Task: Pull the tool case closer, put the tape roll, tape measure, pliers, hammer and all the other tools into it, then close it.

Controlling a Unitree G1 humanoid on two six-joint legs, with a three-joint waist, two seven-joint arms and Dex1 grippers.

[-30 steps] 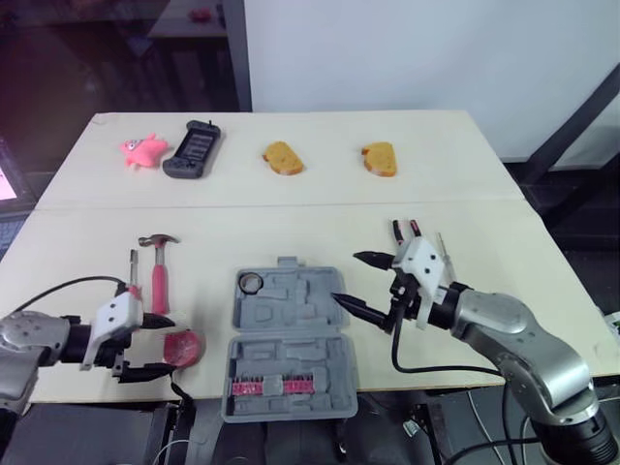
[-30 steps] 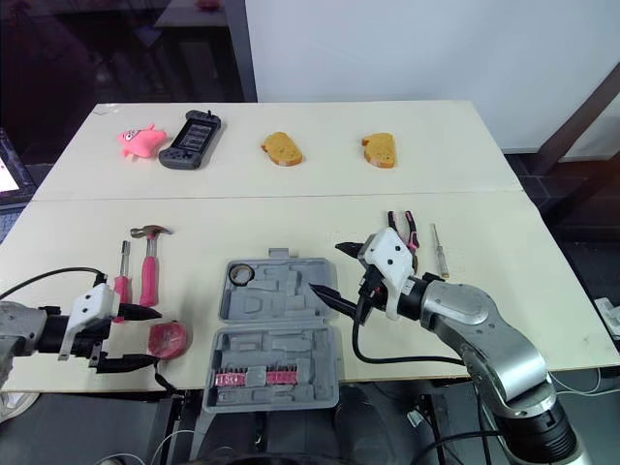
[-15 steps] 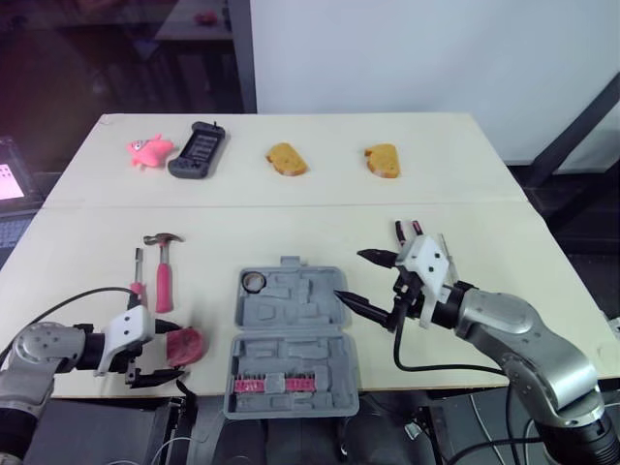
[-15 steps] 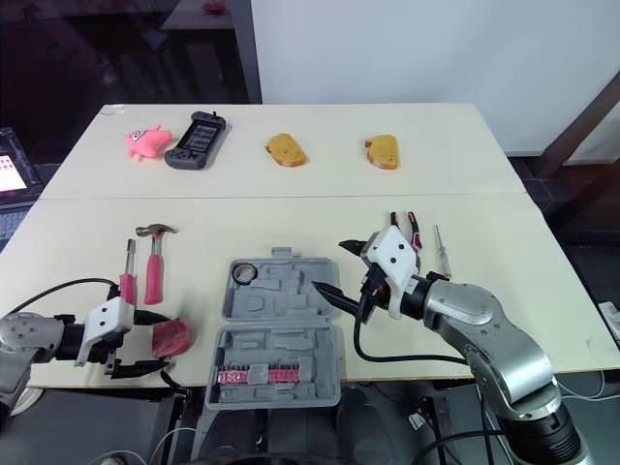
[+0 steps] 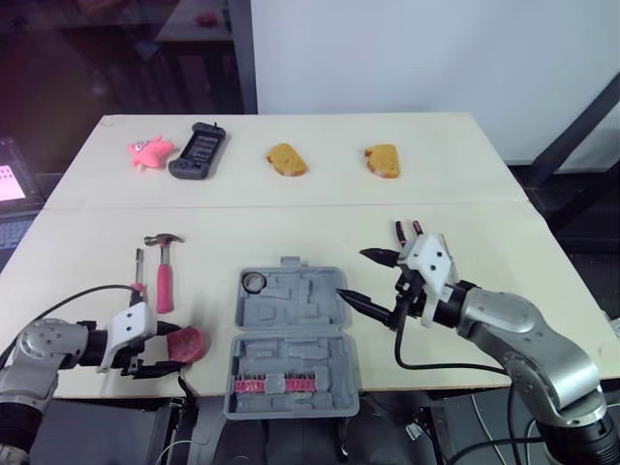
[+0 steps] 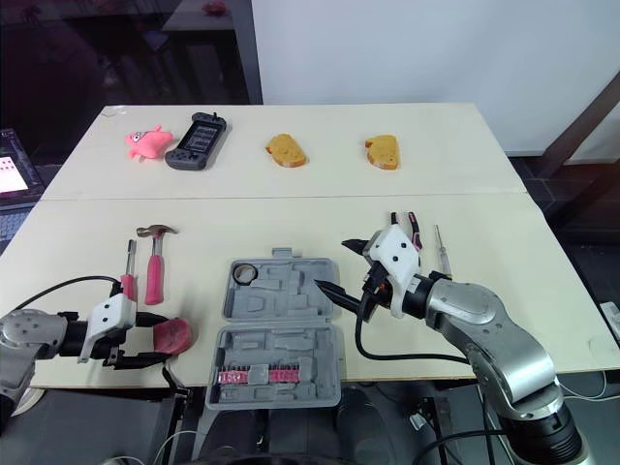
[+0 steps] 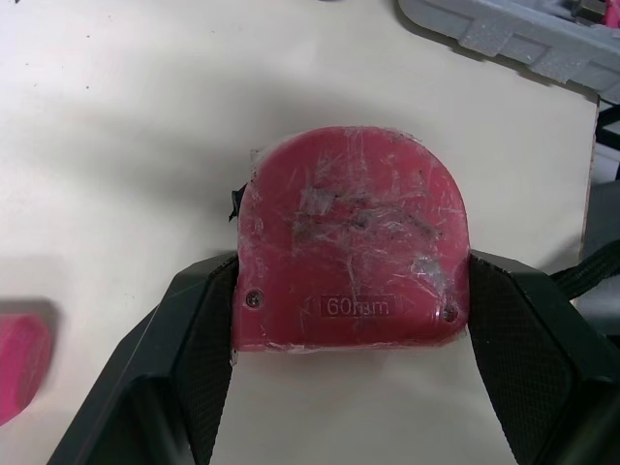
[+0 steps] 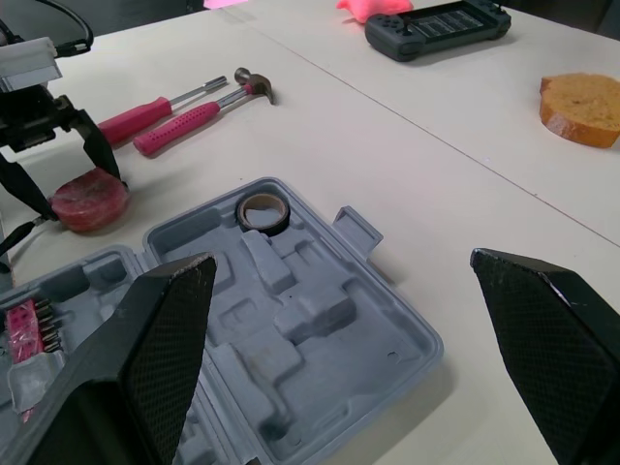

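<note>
The grey tool case [image 5: 291, 325] lies open at the table's near edge, with the tape roll [image 5: 254, 282] in its top left pocket and a row of red bits [image 5: 266, 385] in its near half. To its left, the red tape measure [image 7: 354, 237] rests on the table, and my left gripper [image 5: 174, 348] is shut on it, a finger against each side. The pink-handled hammer [image 5: 162, 271] and a pink screwdriver [image 5: 137, 276] lie beyond it. My right gripper [image 5: 352, 274] stands wide open over the case's right edge. Behind it lie the pliers [image 5: 405, 231] and a thin screwdriver [image 6: 441, 250].
Along the far half of the table lie a pink toy [image 5: 145, 150], a black handheld console [image 5: 199, 148] and two pieces of bread [image 5: 287, 159] [image 5: 381, 159]. The tape measure sits close to the table's front edge.
The left gripper's fingers have drawn in onto the tape measure's sides. The right gripper has hardly moved. The camera shifted slightly early on.
</note>
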